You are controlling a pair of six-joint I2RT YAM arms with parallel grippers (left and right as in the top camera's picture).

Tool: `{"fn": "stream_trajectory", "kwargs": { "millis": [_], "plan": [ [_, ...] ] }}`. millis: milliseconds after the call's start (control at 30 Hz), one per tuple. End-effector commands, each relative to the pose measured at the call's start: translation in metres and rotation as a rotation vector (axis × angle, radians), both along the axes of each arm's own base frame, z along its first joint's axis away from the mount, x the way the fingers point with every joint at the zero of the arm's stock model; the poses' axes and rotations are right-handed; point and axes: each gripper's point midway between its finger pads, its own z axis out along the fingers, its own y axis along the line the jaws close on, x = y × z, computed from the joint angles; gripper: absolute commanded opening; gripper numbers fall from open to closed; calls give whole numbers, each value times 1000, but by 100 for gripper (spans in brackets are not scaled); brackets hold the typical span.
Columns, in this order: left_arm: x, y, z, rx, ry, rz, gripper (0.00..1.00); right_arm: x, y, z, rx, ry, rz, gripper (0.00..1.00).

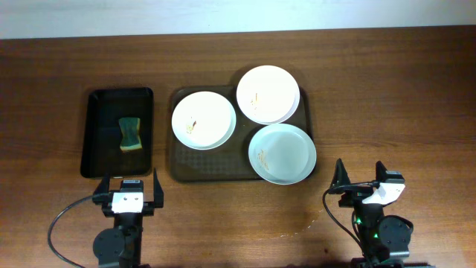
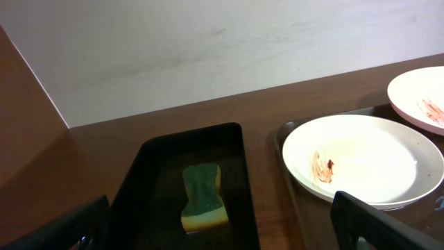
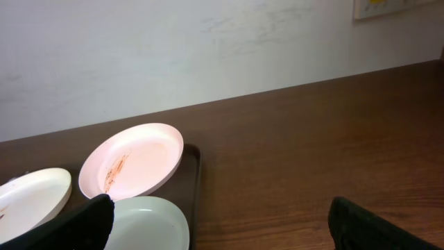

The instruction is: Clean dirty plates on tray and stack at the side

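Note:
Three white plates lie on the dark brown tray (image 1: pixel 186 170): a left plate (image 1: pixel 204 120), a back right plate (image 1: pixel 268 94) and a front right plate (image 1: pixel 282 153) that overhangs the tray's right rim. Each has a small smear. My left gripper (image 1: pixel 128 195) is open and empty at the table's front, just before the black tray. My right gripper (image 1: pixel 366 182) is open and empty, to the front right of the brown tray. The left plate shows in the left wrist view (image 2: pixel 364 160). The right wrist view shows the back right plate (image 3: pixel 132 167) and the front right plate (image 3: pixel 149 222).
A smaller black tray (image 1: pixel 97 134) stands left of the brown tray and holds a green and yellow sponge (image 1: pixel 132 133), also seen in the left wrist view (image 2: pixel 203 196). Bare wooden table (image 1: pixel 401 97) lies to the right. A pale wall runs behind the table.

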Motion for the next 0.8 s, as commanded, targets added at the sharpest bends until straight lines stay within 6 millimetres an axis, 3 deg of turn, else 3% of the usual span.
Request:
{"fn": "stream_trajectory", "kwargs": {
  "millis": [0,400,633,700,767],
  "plan": [
    [0,0,-1,16,2,0,99,0,2,-4,0,7,8,98],
    [0,0,-1,17,2,4,99,0,-2,-3,-6,5,-11,98],
    [0,-12,3,13,-17,-66,99,0,1,0,-5,-6,3,98],
    [1,-15,9,15,-41,-88,99,0,7,3,-2,-19,40,98],
    [-1,-34,25,17,-105,-194,99,-2,27,11,4,-45,154,98]
  ]
}}
